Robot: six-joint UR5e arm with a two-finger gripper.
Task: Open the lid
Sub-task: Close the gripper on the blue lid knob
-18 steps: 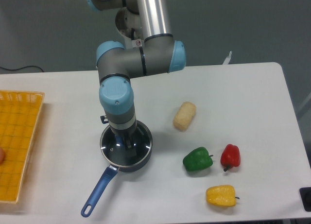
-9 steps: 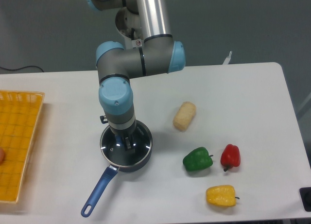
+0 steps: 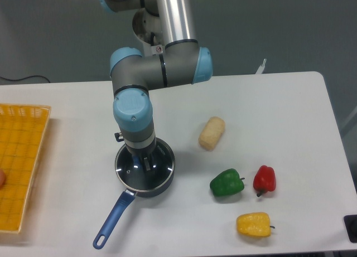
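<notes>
From my console I see, at the far left edge of the white table, a yellow mesh basket with a sliver of something orange-pink just peeking in at its left border; I cannot tell what that is. Moving right, a dark blue saucepan sits on the table with its long blue handle running down and to the left toward me. The lid lies flat on the saucepan, its glass showing bright glints and its thin metal rim tracing the pan's edge. My arm's wrist stands straight above it, and the gripper reaches down to the middle of the lid, right where the knob sits; the wrist blocks the knob and most of the fingers, so I cannot tell whether the jaws are clamped on it or standing apart. Right of the pan, a pale beige loaf-shaped piece lies tilted. Further right and nearer me are a green pepper, a red pepper just beside it, and a yellow pepper below them both.
</notes>
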